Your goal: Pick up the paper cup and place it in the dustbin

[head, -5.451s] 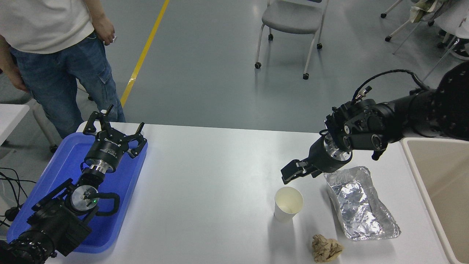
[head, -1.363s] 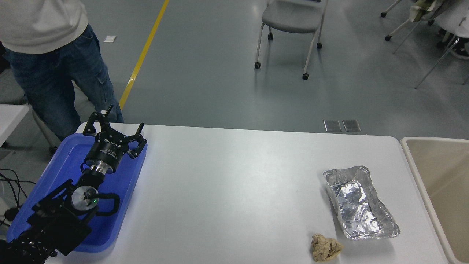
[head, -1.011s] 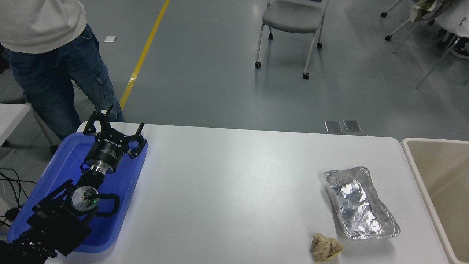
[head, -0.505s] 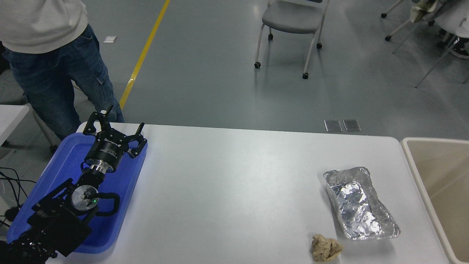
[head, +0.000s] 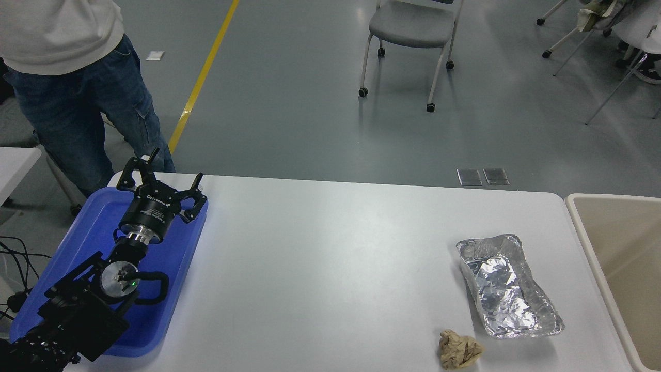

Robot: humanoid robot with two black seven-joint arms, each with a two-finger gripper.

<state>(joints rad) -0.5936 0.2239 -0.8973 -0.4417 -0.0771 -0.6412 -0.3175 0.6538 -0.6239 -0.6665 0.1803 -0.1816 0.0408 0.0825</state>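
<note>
Gone from the scene since the earliest frame are the right arm and the paper cup: then the right end effector was hovering just above the cup beside the foil tray, and now neither is showing anywhere, so where the cup is cannot be told. Nothing else has shifted over the last second and a half.

Only the left end effector point(head: 161, 178) is showing now, parked at the lower left, its fingers spreading wide, gripping nothing, and reaching over the far rim of the blue tray point(head: 85, 227). Its black arm is lying along that tray toward the bottom corner, with a small green light glowing on it.

Across the white tabletop point(head: 320, 258), well apart from the arm, the crinkled silver foil tray point(head: 506, 287) is sitting near the right end. A crumpled brown paper ball point(head: 459, 350) is resting just in front of it, near the front edge. Beyond the right edge the dustbin point(head: 583, 235) is standing, only part of its beige inside showing.

A person point(head: 67, 77) in jeans is standing at the far left corner, and a grey chair point(head: 413, 26) is sitting on the floor beyond.
</note>
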